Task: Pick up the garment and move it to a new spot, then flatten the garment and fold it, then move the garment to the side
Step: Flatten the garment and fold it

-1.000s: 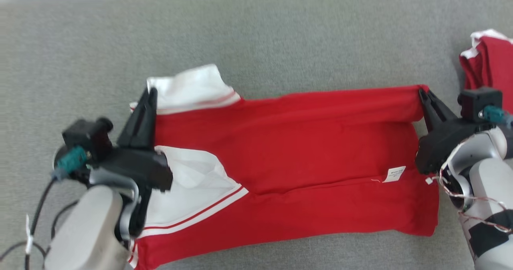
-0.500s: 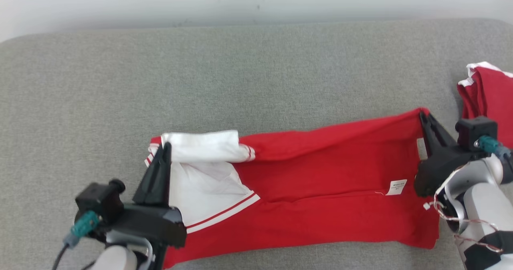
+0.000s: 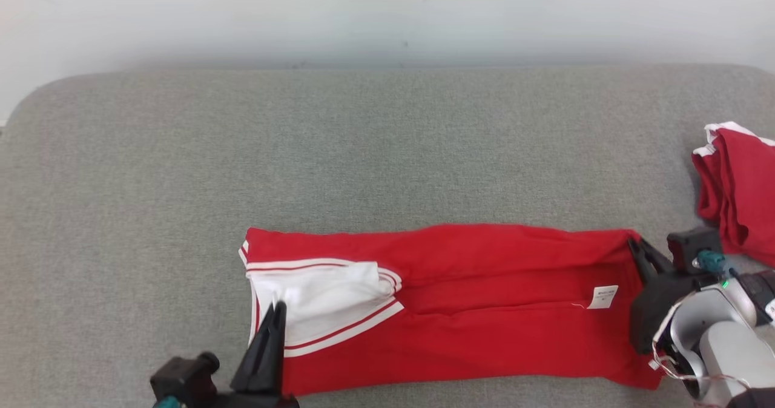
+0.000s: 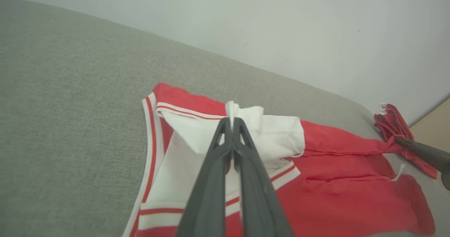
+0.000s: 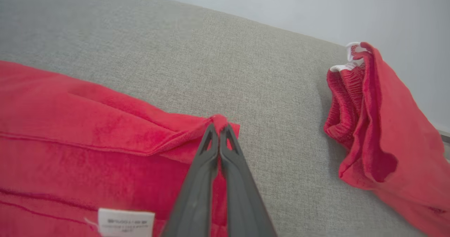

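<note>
left gripper (image 4: 229, 119) pinching garment (image 4: 351, 202), white fold (wrist view)

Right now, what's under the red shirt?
The grey tabletop shows all round the red shirt, so the shirt lies on it. Its folded layers hide anything else beneath.

A grey fabric-covered table (image 3: 387, 154) stands against a plain pale wall (image 3: 387, 14).
</note>
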You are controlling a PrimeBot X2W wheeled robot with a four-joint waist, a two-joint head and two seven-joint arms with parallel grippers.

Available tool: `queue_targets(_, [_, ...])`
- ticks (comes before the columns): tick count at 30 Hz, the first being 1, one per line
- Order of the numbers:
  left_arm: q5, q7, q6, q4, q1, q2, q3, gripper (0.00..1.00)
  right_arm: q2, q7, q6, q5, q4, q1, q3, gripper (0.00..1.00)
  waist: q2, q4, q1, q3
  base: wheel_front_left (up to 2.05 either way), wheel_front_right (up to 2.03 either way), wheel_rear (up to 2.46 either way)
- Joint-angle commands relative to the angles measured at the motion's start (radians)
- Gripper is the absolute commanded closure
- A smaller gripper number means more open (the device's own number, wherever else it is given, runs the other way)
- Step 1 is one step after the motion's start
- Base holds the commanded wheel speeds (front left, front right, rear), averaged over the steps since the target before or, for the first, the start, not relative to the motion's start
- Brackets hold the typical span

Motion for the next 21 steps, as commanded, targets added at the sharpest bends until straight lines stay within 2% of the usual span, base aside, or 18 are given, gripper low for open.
queue_targets(1, [-0.002,-0.002,0.004,0.002,0.029,-0.006,-0.002,1.0,-0.019,0.013,-0.003,-0.011,0.008,0.022,0.005,1.0,0.0001,0.012,0.0001,-0.013,0.0,0.0,0.0])
queue_targets(5, [0.003,-0.002,0.004,0.025,0.055,-0.012,-0.013,1.0,-0.022,0.038,-0.003,0.0,0.018,0.046,0.001,1.0,0.0001,0.019,0.0001,-0.025,0.0,0.0,0.0])
queue_targets(6, [0.006,0.002,0.006,0.034,0.059,-0.012,-0.018,1.0,-0.021,0.049,-0.003,0.0,0.018,0.053,0.0,0.53,0.0001,0.02,0.0001,-0.028,0.0,0.0,0.0])
queue_targets(7, [0.013,0.001,0.006,0.044,0.058,-0.008,-0.024,1.0,-0.02,0.057,-0.003,0.0,0.016,0.058,-0.001,0.0,0.0001,0.021,0.0001,-0.03,0.0,0.0,0.0])
queue_targets(8, [0.02,0.001,0.008,0.05,0.056,-0.005,-0.027,0.53,-0.018,0.061,-0.003,0.002,0.01,0.06,-0.003,0.0,0.0001,0.021,0.0001,-0.032,0.0,0.0,0.0])
queue_targets(9, [0.027,0.001,0.006,0.061,0.054,-0.002,-0.032,0.0,-0.016,0.066,-0.003,0.003,0.006,0.063,-0.005,0.0,0.0001,0.02,0.0001,-0.033,0.0,0.0,0.0])
queue_targets(16, [0.059,-0.002,0.006,0.114,0.046,0.015,-0.019,0.0,-0.016,0.083,-0.003,0.014,-0.02,0.086,-0.037,0.0,0.0001,0.015,0.0001,-0.044,0.0,0.0,0.0])
queue_targets(21, [0.129,-0.002,0.0,0.065,0.059,0.013,0.059,0.0,-0.009,0.085,-0.003,0.027,-0.05,0.112,-0.085,0.0,0.0001,0.012,0.0001,-0.054,0.0,0.0,0.0])
